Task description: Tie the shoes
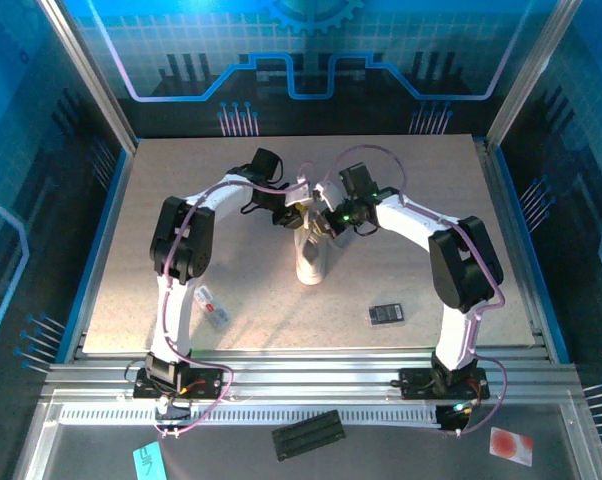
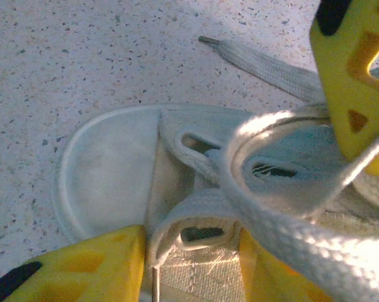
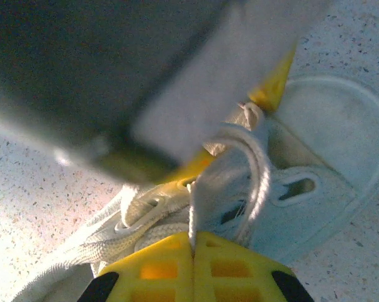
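We see a flat table (image 1: 181,180) with a pale, speckled top. A small white shoe (image 1: 310,262) sits on it near the middle. The end of one lace (image 2: 240,53) lies flat on the top beside the shoe. Closer to the near edge lie a little black box (image 1: 386,313) on the right and a white-and-red packet (image 1: 212,307) on the left.

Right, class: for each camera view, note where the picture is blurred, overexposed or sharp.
Top external: evenly lit, fairly sharp. Left wrist: the speckled table and small white low-top sneaker are crisp, while the near pale flat woven lace is washed out by glare. Right wrist: a big grey shape near the lens is badly blurred.
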